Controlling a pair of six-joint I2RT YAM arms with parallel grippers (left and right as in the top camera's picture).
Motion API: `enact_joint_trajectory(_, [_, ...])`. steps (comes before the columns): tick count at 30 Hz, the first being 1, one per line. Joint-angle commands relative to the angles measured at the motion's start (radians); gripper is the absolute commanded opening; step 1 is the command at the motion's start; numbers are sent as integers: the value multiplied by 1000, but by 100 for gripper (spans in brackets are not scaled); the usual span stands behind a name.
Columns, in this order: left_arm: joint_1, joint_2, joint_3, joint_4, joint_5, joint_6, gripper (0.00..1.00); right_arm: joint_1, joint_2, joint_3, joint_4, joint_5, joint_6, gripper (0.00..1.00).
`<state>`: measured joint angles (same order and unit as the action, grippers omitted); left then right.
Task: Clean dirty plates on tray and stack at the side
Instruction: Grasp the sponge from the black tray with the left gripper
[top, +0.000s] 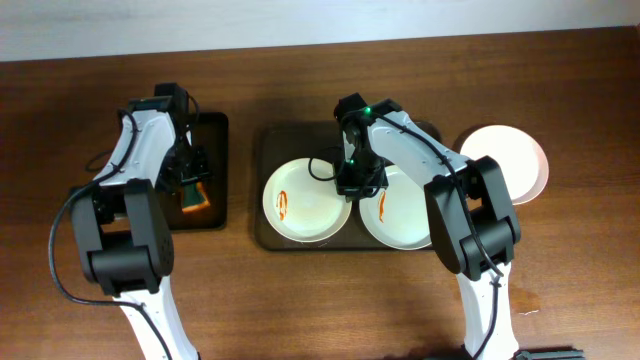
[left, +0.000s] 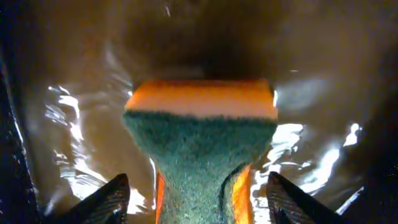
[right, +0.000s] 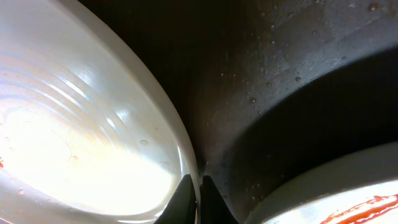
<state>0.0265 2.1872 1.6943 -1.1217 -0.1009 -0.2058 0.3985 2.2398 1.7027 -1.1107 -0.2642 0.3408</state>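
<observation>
Two white plates with orange-red smears lie on the dark brown tray (top: 268, 140): the left plate (top: 300, 210) and the right plate (top: 405, 225). A third white plate (top: 510, 160) lies on the table to the right of the tray. My right gripper (top: 350, 182) is shut on the left plate's right rim; the right wrist view shows the rim (right: 93, 137) pinched between the fingers (right: 199, 193), with the other plate (right: 336, 193) nearby. My left gripper (left: 196, 199) is open, its fingers either side of an orange and green sponge (left: 202, 137) without touching it.
The sponge (top: 195, 198) lies in a small black tray (top: 216, 130) at the left, under my left gripper (top: 192, 182). Both arms reach in from the front edge. Bare brown tray floor (right: 286, 74) shows between the two plates.
</observation>
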Motion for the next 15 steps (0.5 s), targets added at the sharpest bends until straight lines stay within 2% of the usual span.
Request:
enact_joint_trajectory(1, [0, 6, -4, -15, 10, -2, 57, 1, 9, -5, -1, 32, 8, 4])
enact_joint_trajectory(3, [1, 6, -11, -17, 10, -2, 57, 1, 9, -5, -2, 32, 8, 4])
enact_joint_trajectory(4, [1, 6, -19, -15, 10, -2, 49, 1, 9, -5, -2, 32, 8, 4])
enact_joint_trajectory(5, [1, 6, -32, 1, 2, -1, 27, 1, 9, -5, -2, 32, 8, 4])
enact_joint_trajectory(6, [1, 6, -40, 18, -1, -1, 16, 1, 9, -5, -4, 32, 8, 4])
enact_joint_trajectory(7, [1, 6, -41, 34, 0, -2, 0, 1, 9, -5, -5, 32, 8, 4])
enact_joint_trajectory(9, [0, 6, -33, 36, 0, -2, 0, 1, 9, -5, -8, 32, 8, 4])
enact_joint_trajectory(11, [0, 4, 30, -26, 8, -2, 0, 1, 9, -5, -9, 32, 8, 4])
enact_joint_trajectory(13, [0, 0, 168, -145, 47, -2, 0, 1, 9, -5, -9, 32, 8, 9])
enact_joint_trajectory(15, [0, -6, 317, -254, 107, -2, 0, 1, 9, -5, -10, 32, 8, 9])
